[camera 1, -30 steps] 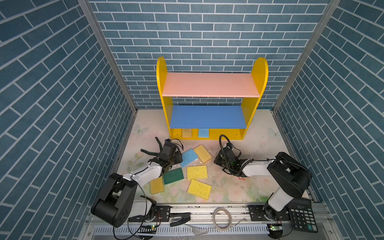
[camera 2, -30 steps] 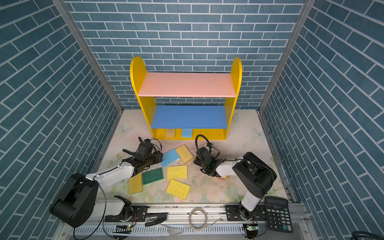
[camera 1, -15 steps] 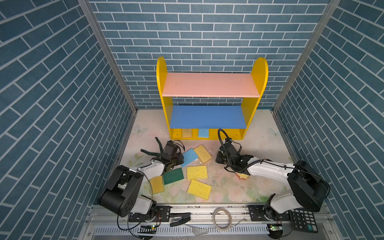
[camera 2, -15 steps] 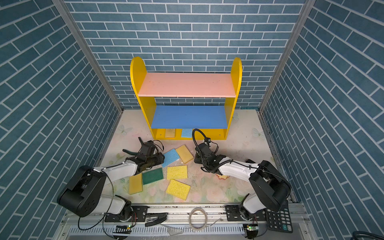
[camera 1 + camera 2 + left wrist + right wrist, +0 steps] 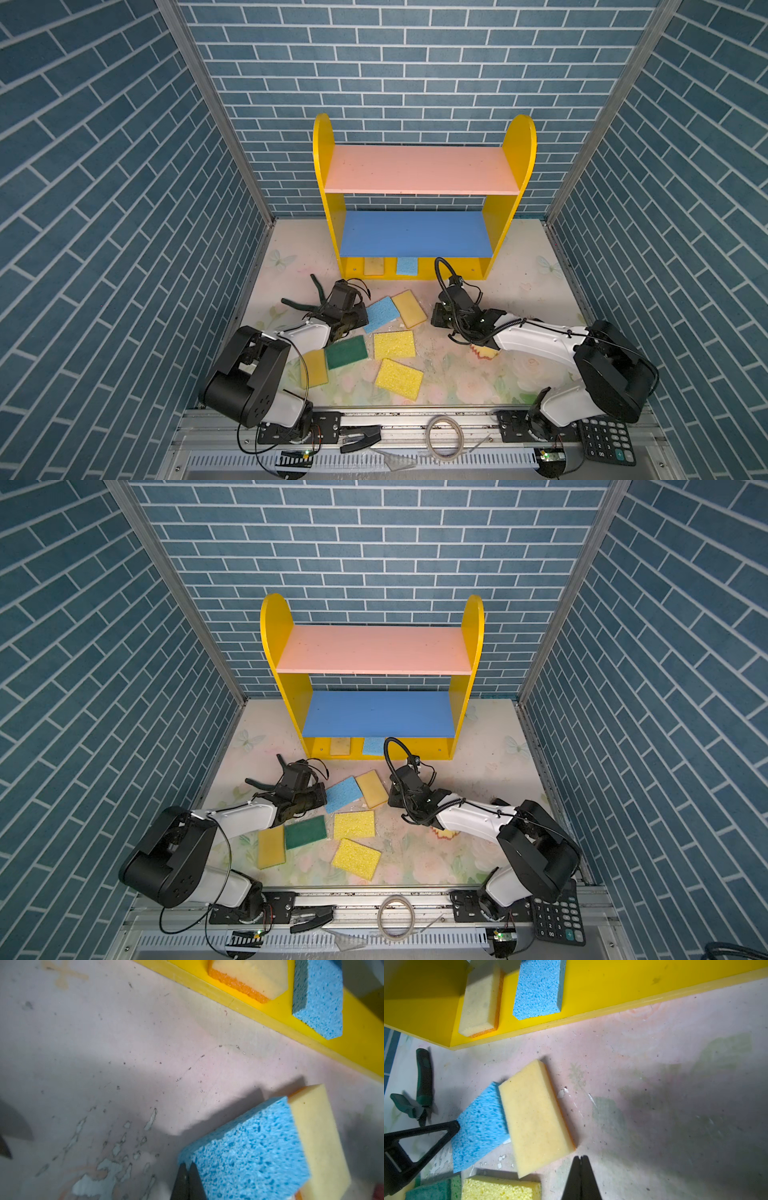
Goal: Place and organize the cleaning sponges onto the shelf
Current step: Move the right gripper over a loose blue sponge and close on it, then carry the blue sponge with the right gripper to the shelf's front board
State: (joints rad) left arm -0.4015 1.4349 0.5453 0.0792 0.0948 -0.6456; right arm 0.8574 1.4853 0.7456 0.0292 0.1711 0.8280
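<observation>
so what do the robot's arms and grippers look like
The left arm and right arm match: white links between bulky black joint housings. A thick black cable loops above the right wrist. The left gripper and right gripper have black fingers tapering to points.

In both top views we look steeply down from high above the front rail (image 5: 399, 420) toward the back wall (image 5: 415, 62), seeing the whole shelf (image 5: 419, 174) and mat (image 5: 519, 270). From each wrist we look from close, low over the mat, toward the shelf's base; both share the blue sponge (image 5: 249, 1147) and tan sponge (image 5: 318, 1126).
</observation>
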